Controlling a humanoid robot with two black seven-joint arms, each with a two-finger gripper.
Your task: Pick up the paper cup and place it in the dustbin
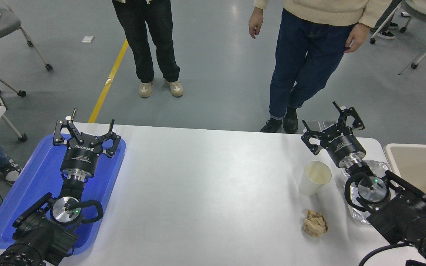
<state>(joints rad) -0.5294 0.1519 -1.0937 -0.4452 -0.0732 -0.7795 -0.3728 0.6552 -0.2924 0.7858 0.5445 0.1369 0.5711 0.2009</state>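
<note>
The white paper cup (314,178) stands upright on the table, right of centre, its cream inside showing. My right gripper (332,128) is open, raised beyond and slightly right of the cup, holding nothing and not touching it. The beige dustbin (416,148) sits at the table's right edge, cut off by the picture's border. My left gripper (85,133) stands open and parked over the blue tray at the lower left.
A crumpled brown paper ball (314,223) lies just in front of the cup. A silver foil tray (379,167) lies under my right arm. The blue tray (24,192) covers the table's left end. Two people stand beyond the far edge.
</note>
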